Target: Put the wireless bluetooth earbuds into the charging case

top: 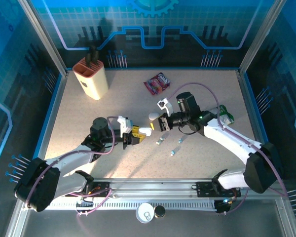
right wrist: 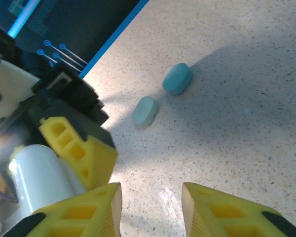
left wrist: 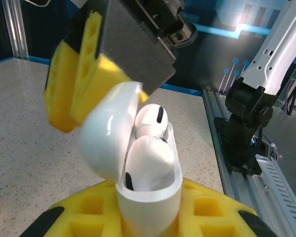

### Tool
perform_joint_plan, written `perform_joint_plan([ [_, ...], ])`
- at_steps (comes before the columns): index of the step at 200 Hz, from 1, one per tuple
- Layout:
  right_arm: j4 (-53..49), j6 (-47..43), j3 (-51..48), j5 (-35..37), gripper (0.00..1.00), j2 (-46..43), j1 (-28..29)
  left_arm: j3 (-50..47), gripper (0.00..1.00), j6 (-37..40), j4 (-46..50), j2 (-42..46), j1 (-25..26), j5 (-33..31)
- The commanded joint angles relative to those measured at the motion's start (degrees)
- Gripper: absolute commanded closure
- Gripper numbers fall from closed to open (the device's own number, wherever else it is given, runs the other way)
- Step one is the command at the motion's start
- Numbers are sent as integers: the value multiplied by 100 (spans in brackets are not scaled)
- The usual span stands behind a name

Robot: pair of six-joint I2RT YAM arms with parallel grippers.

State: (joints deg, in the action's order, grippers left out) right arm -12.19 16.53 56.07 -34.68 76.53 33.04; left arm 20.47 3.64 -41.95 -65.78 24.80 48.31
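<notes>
At the middle of the surface, my left hand is clamped on the white charging case, its yellow fingers squeezing the body from two sides. The lid stands open, and two white earbuds sit in the wells, one behind the other in the left wrist view. My right hand hovers just beside the case, fingers apart, with nothing between them but bare surface. Several pale teal pieces lie loose beyond it, near each other but not touching, and well apart from the case.

Here is what worries me. The nearer white bud looks to me as if it rides high rather than fully home. If I press the lid down on it, it may jam or pop out. The case is smooth and held only by its body, so an off-centre push from the right hand could twist it in the grip or lever it free. A careless sweep could also scatter the teal pieces. This case looks full, so I judge they belong elsewhere.
</notes>
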Motion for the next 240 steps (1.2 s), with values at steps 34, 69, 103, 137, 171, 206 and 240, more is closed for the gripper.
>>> perform_joint_plan([
  [34,984,-515,-610,57,47,-889,-13,153,86,-148,110,148,-37,-74],
  [69,1710,-978,-1148,-454,39,-1268,25,342,86,-366,108,102,-38,313],
  [103,1588,-1226,-1064,-591,43,-1007,105,459,86,-479,50,-59,-33,592],
  [137,1674,-1238,-970,-630,52,-703,194,510,86,-689,-130,-119,-27,705],
  [171,1753,-1226,-965,-844,66,-602,211,486,86,-607,-49,-122,-28,577],
  [206,1820,-1205,-1022,-961,76,-612,212,468,84,-643,-58,-137,-19,555],
  [240,1957,-1144,-1105,-830,82,-635,202,415,62,-591,-235,-143,-21,278],
])
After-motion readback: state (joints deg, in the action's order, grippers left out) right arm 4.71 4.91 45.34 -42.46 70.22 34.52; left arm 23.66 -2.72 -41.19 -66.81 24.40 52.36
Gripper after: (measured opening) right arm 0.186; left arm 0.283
